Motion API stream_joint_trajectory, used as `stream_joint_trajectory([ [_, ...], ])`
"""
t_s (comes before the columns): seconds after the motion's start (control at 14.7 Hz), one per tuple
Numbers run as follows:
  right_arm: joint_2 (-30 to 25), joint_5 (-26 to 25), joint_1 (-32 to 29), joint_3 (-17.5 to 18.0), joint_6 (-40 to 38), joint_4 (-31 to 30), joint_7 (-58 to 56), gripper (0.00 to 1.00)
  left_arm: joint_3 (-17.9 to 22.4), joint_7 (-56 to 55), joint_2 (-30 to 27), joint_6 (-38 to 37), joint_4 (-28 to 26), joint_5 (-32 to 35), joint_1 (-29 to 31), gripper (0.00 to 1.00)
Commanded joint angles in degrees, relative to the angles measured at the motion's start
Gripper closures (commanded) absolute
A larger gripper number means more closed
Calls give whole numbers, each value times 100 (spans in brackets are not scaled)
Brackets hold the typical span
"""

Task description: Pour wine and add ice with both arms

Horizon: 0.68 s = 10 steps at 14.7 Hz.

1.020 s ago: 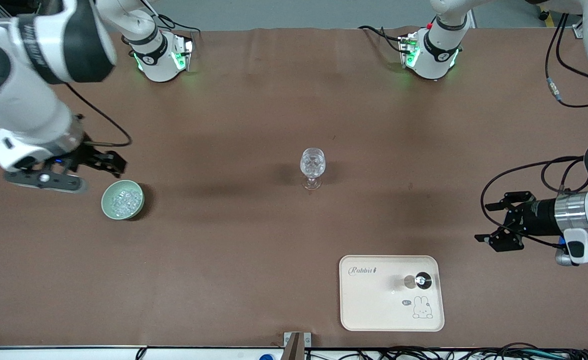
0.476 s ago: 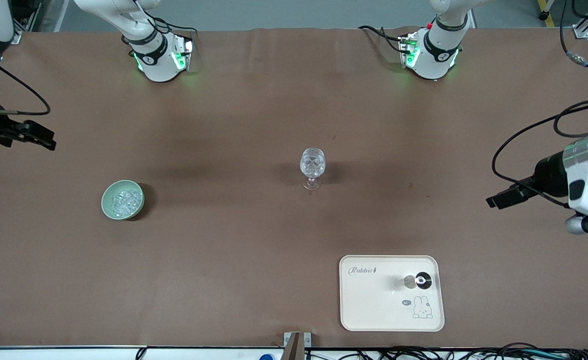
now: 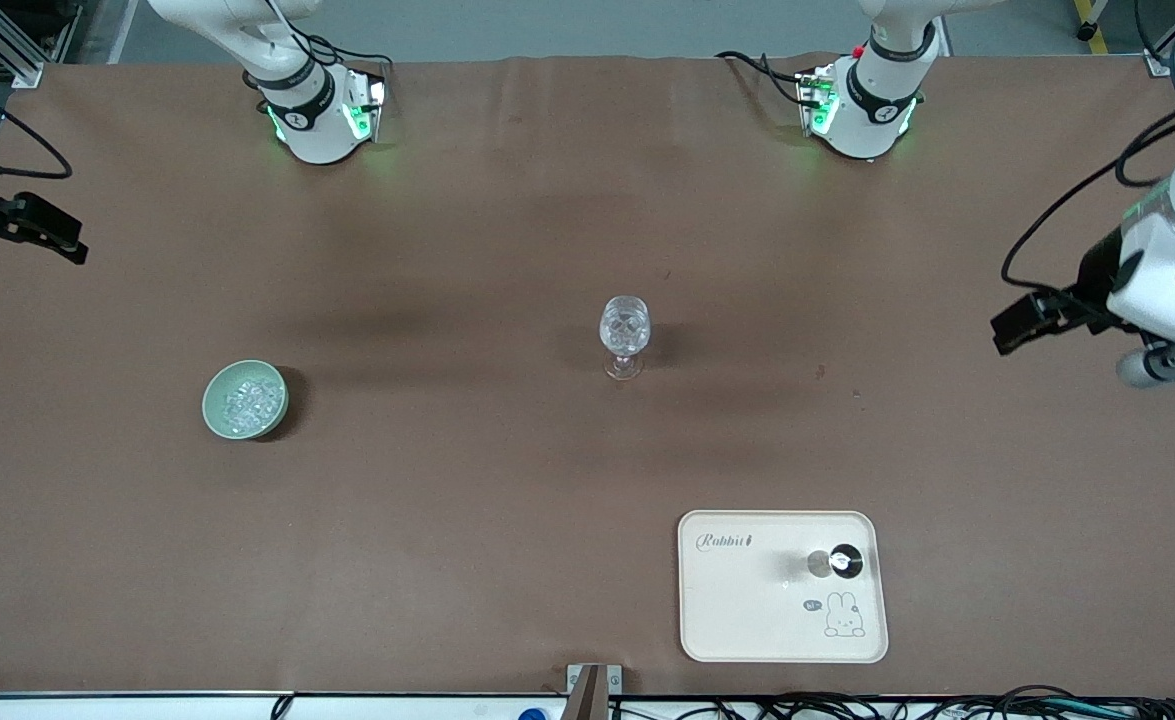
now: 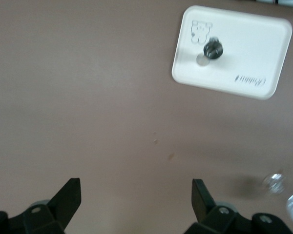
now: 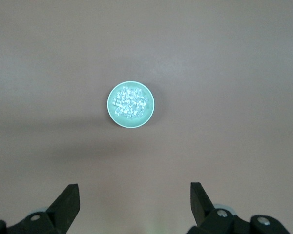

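Note:
A clear wine glass (image 3: 624,335) stands at the table's middle, its cup glistening inside; it also shows at the edge of the left wrist view (image 4: 275,183). A pale green bowl (image 3: 211,400) holds the ice (image 3: 250,400), clear whitish lumps, toward the right arm's end. In the right wrist view the bowl (image 5: 110,104) and ice (image 5: 131,104) lie well below my right gripper (image 5: 135,197), open and empty. In the front view my right gripper (image 3: 59,238) hangs high at that table end. My left gripper (image 3: 1019,324), open and empty (image 4: 136,195), hangs high at the left arm's end.
A cream tray (image 3: 747,600) with a rabbit drawing lies nearer the front camera than the glass, and shows in the left wrist view (image 4: 249,44). A small dark round object (image 3: 844,562) stands on it (image 4: 213,48). The two arm bases stand along the table's back edge.
Both arms have risen and drawn outward toward the table's ends. The right gripper left the spot beside the bowl; the left gripper moved away from the tray. Glass, bowl and tray stayed put.

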Motion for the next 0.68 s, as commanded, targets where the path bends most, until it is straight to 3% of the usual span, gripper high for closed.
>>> stream_joint_trajectory([
  [0.0,-9,72,-141,90,-118,291,-219,0,571,877,-771,11,-773,-263,-198,0],
  [0.2,8,72,-150,90,-118,282,-307,0,1328,1267,-1308,29,-1371,-862,-523,0],
  [0.61,52,72,-167,81,-118,230,-412,0,1488,1293,-2011,441,-2224,-898,-796,0],
])
